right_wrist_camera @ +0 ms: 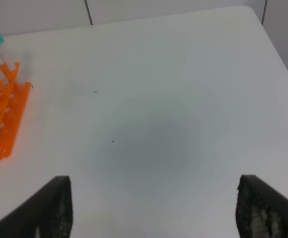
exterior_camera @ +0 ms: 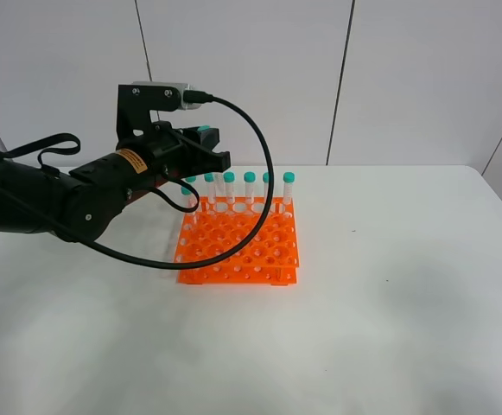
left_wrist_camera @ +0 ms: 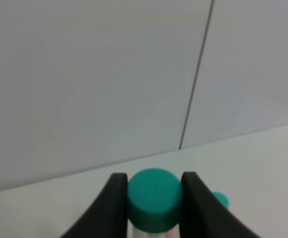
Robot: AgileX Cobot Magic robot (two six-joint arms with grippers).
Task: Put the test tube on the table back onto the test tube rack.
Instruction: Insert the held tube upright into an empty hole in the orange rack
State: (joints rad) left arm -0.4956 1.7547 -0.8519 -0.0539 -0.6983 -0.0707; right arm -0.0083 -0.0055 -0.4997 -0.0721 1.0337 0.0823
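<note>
My left gripper (exterior_camera: 209, 145) hangs above the back left corner of the orange test tube rack (exterior_camera: 238, 246), shut on the test tube (left_wrist_camera: 153, 198). In the left wrist view its teal cap sits squeezed between the two black fingers (left_wrist_camera: 115, 198), and the body below is cut off. Several other teal-capped tubes (exterior_camera: 249, 190) stand upright in the rack's back row. The rack rests on the white table (exterior_camera: 389, 303). My right gripper (right_wrist_camera: 154, 179) is open over bare tabletop to the right of the rack (right_wrist_camera: 0, 124), with nothing between its fingers. It is outside the exterior high view.
A black cable (exterior_camera: 263, 164) loops from the left wrist camera down over the rack's back row. The rack's front rows of holes (exterior_camera: 242, 259) hold no tubes. White wall panels (exterior_camera: 251, 69) stand behind the table's far edge.
</note>
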